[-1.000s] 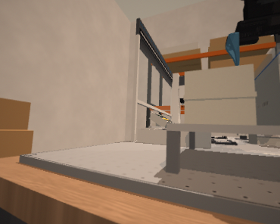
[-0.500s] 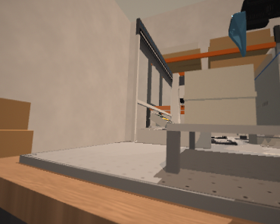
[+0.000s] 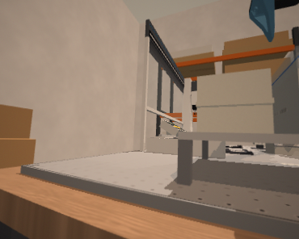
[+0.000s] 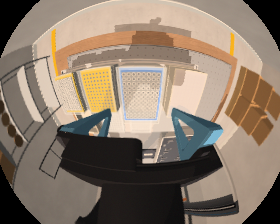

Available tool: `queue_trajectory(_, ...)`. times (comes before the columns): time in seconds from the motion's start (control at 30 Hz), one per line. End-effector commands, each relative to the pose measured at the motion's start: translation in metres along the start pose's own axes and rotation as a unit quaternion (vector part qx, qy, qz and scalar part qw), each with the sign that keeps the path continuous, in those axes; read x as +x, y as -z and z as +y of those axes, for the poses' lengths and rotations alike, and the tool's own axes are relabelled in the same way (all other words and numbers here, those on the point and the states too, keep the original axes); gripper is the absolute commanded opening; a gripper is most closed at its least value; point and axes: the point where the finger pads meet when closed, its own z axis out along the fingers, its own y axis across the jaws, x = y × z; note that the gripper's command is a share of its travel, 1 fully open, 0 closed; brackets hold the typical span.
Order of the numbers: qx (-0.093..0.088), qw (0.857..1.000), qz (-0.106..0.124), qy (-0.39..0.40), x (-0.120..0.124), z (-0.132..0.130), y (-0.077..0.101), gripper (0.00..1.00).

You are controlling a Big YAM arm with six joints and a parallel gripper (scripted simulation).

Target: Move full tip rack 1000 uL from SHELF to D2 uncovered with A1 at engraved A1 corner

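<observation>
In the wrist view my gripper [image 4: 141,111] is open and empty, its two blue fingers spread wide. It hangs above the shelf. Straight ahead of the fingers lies a blue-rimmed tip rack [image 4: 141,94] with pale rings on a grey field. To its left lies an orange-yellow rack [image 4: 98,90] with dark holes. Further left is another pale dotted item [image 4: 66,92]. In the exterior view only one blue fingertip [image 3: 263,18] shows at the top right, above the shelf [image 3: 241,139] and a pale covered stack [image 3: 234,102] on it.
The shelf stands on grey legs [image 3: 184,161] over the perforated deck plate [image 3: 124,167]. A translucent blue-edged box [image 3: 291,97] stands at the right of the shelf. Cardboard boxes [image 3: 10,133] stand at the left. Brown boxes [image 4: 253,103] show at the right in the wrist view.
</observation>
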Motion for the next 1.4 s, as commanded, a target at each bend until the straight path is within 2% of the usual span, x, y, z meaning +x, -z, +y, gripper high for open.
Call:
queue_trajectory(0.0, 0.009, 1.0, -0.008, -0.01, 0.005, 0.006, 0.023, 1.0)
queue_trajectory(0.03, 0.007, 1.0, -0.004, -0.011, 0.005, 0.004, 0.018, 1.0)
queue_trajectory(0.07, 0.01, 1.0, -0.017, 0.002, -0.006, 0.003, 0.021, 1.0)
queue_trajectory(0.27, 0.01, 1.0, -0.017, 0.002, -0.006, 0.003, 0.021, 1.0)
queue_trajectory(0.3, 0.005, 1.0, -0.006, -0.008, -0.001, 0.0, 0.006, 1.0)
queue_trajectory(0.33, 0.002, 1.0, -0.004, -0.006, -0.001, 0.002, -0.001, 1.0)
queue_trajectory(0.43, -0.001, 1.0, -0.001, -0.006, -0.001, 0.002, -0.011, 1.0)
queue_trajectory(0.57, 0.0, 1.0, -0.002, -0.005, -0.001, 0.003, -0.013, 1.0)
queue_trajectory(0.93, -0.001, 1.0, 0.0, -0.006, -0.001, 0.002, -0.034, 1.0)
queue_trajectory(1.07, -0.001, 1.0, -0.001, -0.006, -0.001, 0.003, -0.036, 1.0)
queue_trajectory(1.1, 0.004, 1.0, -0.015, 0.0, -0.008, 0.005, -0.023, 1.0)
queue_trajectory(1.13, 0.001, 1.0, -0.005, -0.004, -0.002, 0.004, -0.033, 1.0)
queue_trajectory(1.23, -0.001, 1.0, 0.0, -0.006, -0.001, 0.002, -0.045, 1.0)
queue_trajectory(1.37, -0.002, 1.0, 0.0, -0.006, -0.001, 0.002, -0.052, 1.0)
